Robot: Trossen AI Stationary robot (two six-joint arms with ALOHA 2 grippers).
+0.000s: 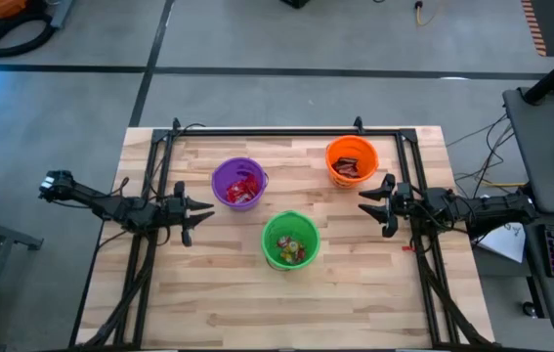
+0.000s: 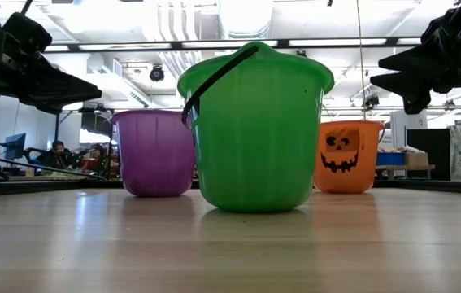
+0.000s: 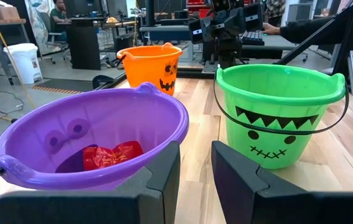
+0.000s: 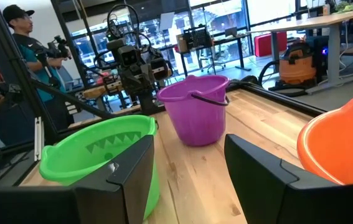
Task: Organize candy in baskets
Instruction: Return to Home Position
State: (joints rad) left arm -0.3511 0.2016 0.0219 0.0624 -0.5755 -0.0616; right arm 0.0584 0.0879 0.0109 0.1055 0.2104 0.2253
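Looking straight down, we find the left gripper (image 1: 196,217) spread and empty above the table (image 1: 257,303). The purple bucket (image 1: 220,174) sits just ahead of its tips, with red packets (image 1: 242,189) inside. The right gripper (image 1: 368,203) is likewise spread and holds nothing. The orange bucket (image 1: 333,152) sits just beside it, with brown bars (image 1: 348,167) in it. The green bucket (image 1: 269,227) stands between the two grippers, and there is mixed small candy (image 1: 292,247) in it.

From table height, we see both grippers hanging clear of the wood and touching nothing, with the three buckets standing between them.

Through the left wrist camera, we see that gripper's fingers (image 3: 157,180) a narrow gap apart. The purple bucket is close ahead, the green one is beside it, and the orange one is farther off.

Through the right wrist camera, its fingers (image 4: 132,174) stand wide apart. The orange and green buckets flank them, and the purple one lies farther ahead between them.
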